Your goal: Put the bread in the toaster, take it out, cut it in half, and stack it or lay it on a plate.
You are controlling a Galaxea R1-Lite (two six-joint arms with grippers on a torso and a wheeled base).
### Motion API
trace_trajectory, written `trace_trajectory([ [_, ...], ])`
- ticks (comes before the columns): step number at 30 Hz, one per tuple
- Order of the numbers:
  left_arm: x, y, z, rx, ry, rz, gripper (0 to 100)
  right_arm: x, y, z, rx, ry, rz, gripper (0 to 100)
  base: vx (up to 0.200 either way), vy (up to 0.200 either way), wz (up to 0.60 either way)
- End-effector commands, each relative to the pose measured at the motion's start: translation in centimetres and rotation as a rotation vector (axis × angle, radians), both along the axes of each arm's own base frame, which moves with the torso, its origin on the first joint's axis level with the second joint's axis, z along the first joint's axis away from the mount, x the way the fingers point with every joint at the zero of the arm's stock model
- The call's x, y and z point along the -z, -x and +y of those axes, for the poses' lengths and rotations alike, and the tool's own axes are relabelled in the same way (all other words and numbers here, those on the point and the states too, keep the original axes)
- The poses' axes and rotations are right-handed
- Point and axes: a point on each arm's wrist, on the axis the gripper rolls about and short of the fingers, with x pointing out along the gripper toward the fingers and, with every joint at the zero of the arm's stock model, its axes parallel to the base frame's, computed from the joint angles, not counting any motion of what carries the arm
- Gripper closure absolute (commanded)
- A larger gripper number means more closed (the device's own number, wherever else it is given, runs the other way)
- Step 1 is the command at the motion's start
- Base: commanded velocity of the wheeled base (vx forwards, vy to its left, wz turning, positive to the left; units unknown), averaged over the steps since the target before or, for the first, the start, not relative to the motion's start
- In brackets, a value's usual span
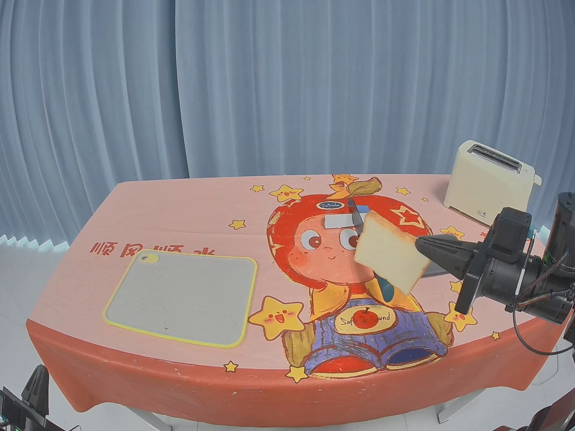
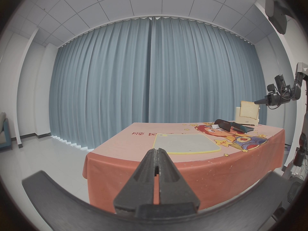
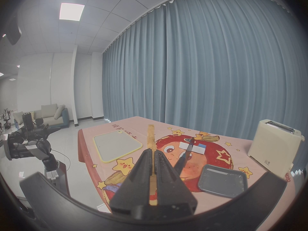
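One bread (image 1: 390, 257), one toaster (image 1: 490, 182); knife (image 3: 185, 156) perhaps

Toaster (image 1: 488, 190) looks smooth, perhaps plastic; tablecloth (image 1: 179, 216) is matt cloth.

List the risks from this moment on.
1. The right tool grips the bread by one edge only; the soft slice may tear or slip, dropping by the knife.
2. The bread is tilted, so it may land crooked on the cutting board unless squared up first.
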Motion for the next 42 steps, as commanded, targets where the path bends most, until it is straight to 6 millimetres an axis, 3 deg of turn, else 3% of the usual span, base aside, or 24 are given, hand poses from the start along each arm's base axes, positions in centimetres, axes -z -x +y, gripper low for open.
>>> trace_trajectory([
  [1,0.5,0.0,0.0,-0.001,0.0,0.001,100,0.1,0.0,0.1,-0.002,0.002,0.002,100,0.0,0.2,0.0],
  [17,0.5,0.0,0.0,-0.001,-0.001,0.001,100,0.4,0.2,0.3,-0.017,0.007,0.014,100,0.0,0.2,0.0],
  [33,0.5,0.0,0.0,-0.001,-0.003,0.001,100,0.7,0.5,0.9,-0.038,-0.003,0.039,100,0.0,0.0,0.0],
  [42,0.5,0.0,0.0,-0.001,-0.004,0.001,100,1.6,-0.4,2.6,-0.045,-0.098,0.145,100,0.0,0.0,0.0],
])
